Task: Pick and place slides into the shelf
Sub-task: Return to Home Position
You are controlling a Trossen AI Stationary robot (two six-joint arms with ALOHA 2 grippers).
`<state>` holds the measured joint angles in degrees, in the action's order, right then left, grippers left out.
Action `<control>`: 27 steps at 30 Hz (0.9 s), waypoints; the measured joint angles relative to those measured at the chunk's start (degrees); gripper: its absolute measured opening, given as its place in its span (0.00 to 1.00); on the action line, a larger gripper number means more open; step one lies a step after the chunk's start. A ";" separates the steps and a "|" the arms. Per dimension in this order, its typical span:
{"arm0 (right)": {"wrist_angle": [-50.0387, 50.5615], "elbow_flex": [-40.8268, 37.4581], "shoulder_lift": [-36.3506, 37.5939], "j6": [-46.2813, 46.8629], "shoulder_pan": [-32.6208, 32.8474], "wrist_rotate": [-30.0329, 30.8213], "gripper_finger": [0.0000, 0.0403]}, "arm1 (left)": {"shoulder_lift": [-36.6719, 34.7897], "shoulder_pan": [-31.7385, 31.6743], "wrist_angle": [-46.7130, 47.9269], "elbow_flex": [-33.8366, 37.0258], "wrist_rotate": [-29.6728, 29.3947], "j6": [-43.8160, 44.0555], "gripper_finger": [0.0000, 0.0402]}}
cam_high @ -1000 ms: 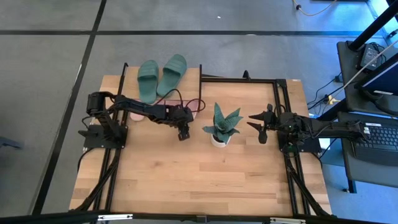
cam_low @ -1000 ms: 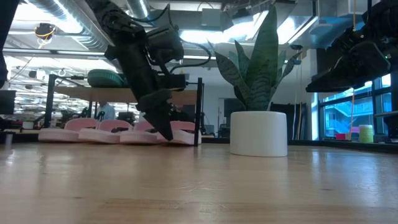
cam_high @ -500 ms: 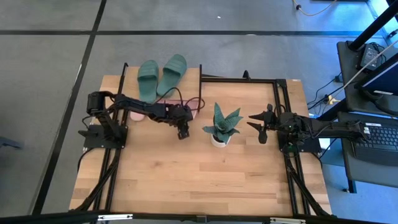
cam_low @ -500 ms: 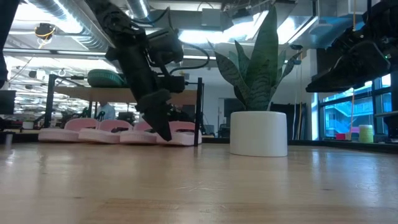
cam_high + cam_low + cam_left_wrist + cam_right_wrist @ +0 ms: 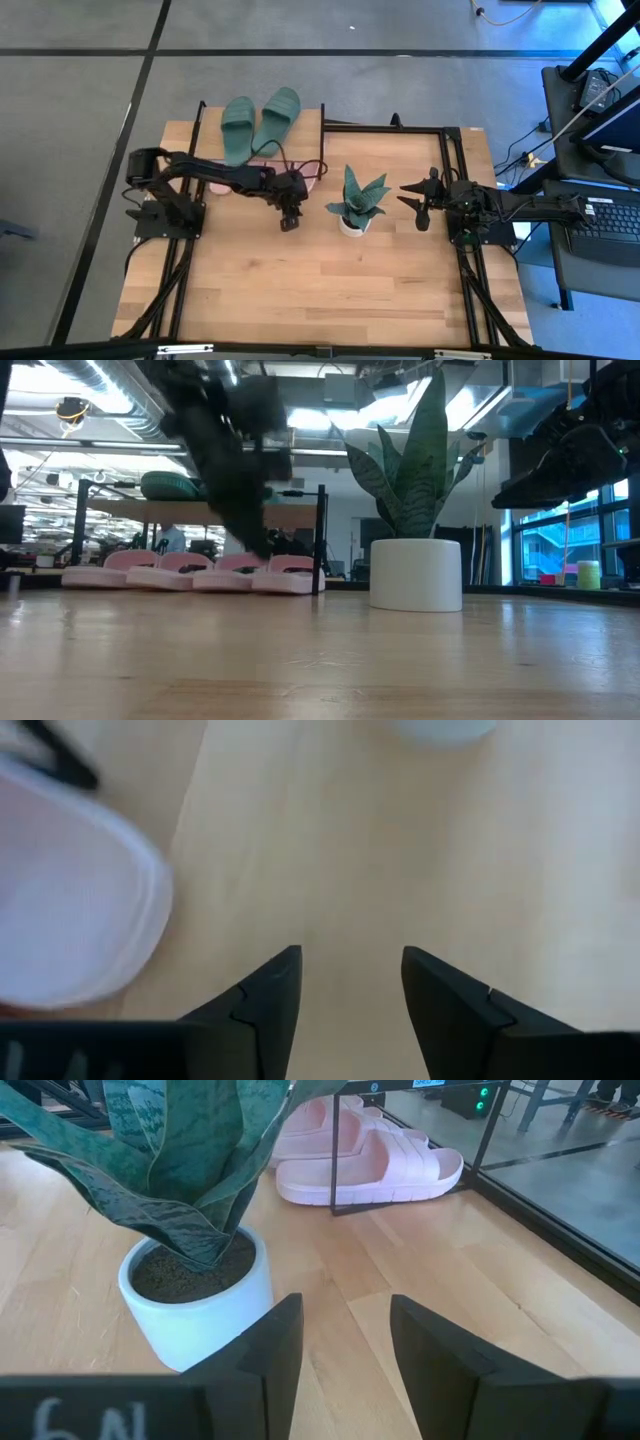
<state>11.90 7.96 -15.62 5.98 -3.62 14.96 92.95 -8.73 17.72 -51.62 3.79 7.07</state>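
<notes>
The shelf [image 5: 305,140] stands at the table's far left, its top board [image 5: 190,508] on thin black legs. Two dark green slides [image 5: 258,122] lie sole-down on that board. Several pale pink slides [image 5: 190,574] sit in a row beneath it, also seen as pink slides [image 5: 370,1160] past a shelf leg. My left gripper [image 5: 288,220] hovers open over bare table just near of the shelf's right end, with one pink slide's edge [image 5: 70,920] beside it. My right gripper [image 5: 418,205] waits open at the right, raised, facing the potted plant.
A spiky green plant in a white pot [image 5: 352,207] stands mid-table between the two arms, close to the shelf's right end; the white pot [image 5: 195,1290] is right in front of my right gripper. Bare wood [image 5: 320,290] spans the near half of the table.
My left gripper has drawn back from the pink slides at the shelf's right end, moving a little toward the near edge and up off the table; it is blurred in motion. The slides and the right arm have stayed where they were.
</notes>
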 joint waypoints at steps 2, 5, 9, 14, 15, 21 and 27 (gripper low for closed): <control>-0.04 -0.02 0.01 0.08 -0.01 0.00 0.38 | -3.29 1.00 -0.63 0.00 1.16 -1.38 0.41; -0.48 0.00 0.01 0.24 -0.02 0.00 0.38 | -9.24 2.40 -0.84 0.00 1.82 -4.04 0.41; -0.50 -0.01 0.02 0.24 0.00 0.00 0.38 | -18.15 3.72 -3.13 0.98 1.77 -7.76 0.41; -1.44 -0.02 0.02 -0.08 -0.01 0.00 0.38 | -31.12 3.76 -14.91 10.05 1.41 -9.95 0.41; -1.64 -0.01 0.02 -0.25 0.00 0.00 0.38 | -34.16 3.44 -17.02 12.73 0.92 -9.23 0.41; -1.96 -0.02 0.02 -0.63 -0.02 0.00 0.38 | -50.06 2.44 -26.35 27.39 -2.87 -4.85 0.41; -6.00 0.00 0.02 -4.27 -0.02 0.02 0.38 | -62.66 2.36 -29.21 36.47 -3.15 -4.12 0.41</control>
<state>5.90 7.96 -15.59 1.71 -3.64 14.98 30.29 -6.37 -11.49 -15.15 0.64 2.95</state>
